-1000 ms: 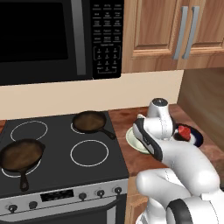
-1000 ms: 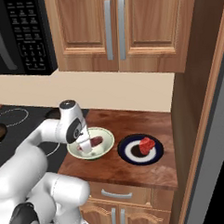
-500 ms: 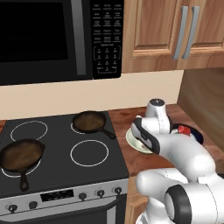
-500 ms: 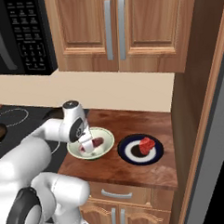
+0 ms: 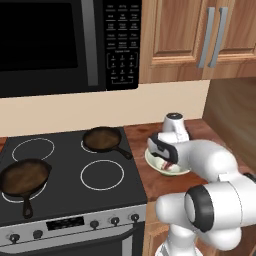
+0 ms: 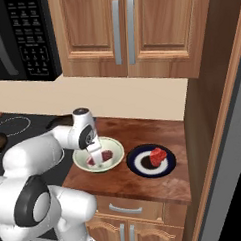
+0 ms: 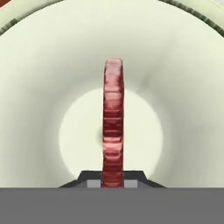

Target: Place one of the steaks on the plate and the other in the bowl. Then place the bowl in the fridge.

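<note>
- Fingers (image 7: 113, 181) clamped on steak (image 7: 113, 127), held on edge over bowl (image 6: 114, 145).
- Other steak (image 6: 157, 156) sits on plate (image 6: 140, 164), right of bowl.
- Meat likely soft, slick; bowl rim is best hold.

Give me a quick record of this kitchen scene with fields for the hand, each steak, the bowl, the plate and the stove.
hand: shut on the steak, low over the bowl
held steak: edge-on between the fingers, above the bowl's middle
bowl: on the wooden counter, beside the stove
plate: right of the bowl, apart from it
other steak: lying on the plate
stove: two skillets on the burners
</note>
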Controlling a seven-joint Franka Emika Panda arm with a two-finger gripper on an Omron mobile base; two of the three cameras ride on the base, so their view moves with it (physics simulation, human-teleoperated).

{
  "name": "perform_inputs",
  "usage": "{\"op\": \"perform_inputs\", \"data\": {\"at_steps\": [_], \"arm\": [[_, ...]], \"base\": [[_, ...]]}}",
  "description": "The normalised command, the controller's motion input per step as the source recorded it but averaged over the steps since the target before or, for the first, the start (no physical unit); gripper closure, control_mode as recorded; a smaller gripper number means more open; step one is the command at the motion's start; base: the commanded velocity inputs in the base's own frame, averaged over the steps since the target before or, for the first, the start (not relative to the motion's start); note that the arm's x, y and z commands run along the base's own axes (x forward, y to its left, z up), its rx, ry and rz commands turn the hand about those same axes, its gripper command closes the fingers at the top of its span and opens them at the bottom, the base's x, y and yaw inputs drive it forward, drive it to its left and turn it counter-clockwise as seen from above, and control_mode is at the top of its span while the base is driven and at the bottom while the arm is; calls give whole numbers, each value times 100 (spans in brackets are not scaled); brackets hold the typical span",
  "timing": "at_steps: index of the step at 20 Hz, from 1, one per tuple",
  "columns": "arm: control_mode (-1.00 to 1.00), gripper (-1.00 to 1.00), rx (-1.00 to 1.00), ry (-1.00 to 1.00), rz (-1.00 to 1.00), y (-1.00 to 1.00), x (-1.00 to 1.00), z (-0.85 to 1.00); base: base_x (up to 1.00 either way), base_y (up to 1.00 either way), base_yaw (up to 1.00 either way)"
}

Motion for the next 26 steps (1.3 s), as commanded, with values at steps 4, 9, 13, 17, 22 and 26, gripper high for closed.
{"op": "perform_inputs", "data": {"at_steps": [4,9,13,17,22,26], "arm": [[-100,100,0,9,1,0,6,-6],[-100,-100,0,3,1,0,0,-1],[-100,-100,0,0,0,0,-1,0],[-100,-100,0,-9,0,0,-30,14],[-100,-100,4,-17,0,-20,-44,35],[-100,-100,7,-19,1,-33,-74,67]], "base": [[0,0,0],[0,0,0],[0,0,0],[0,0,0],[0,0,0],[0,0,0]]}}
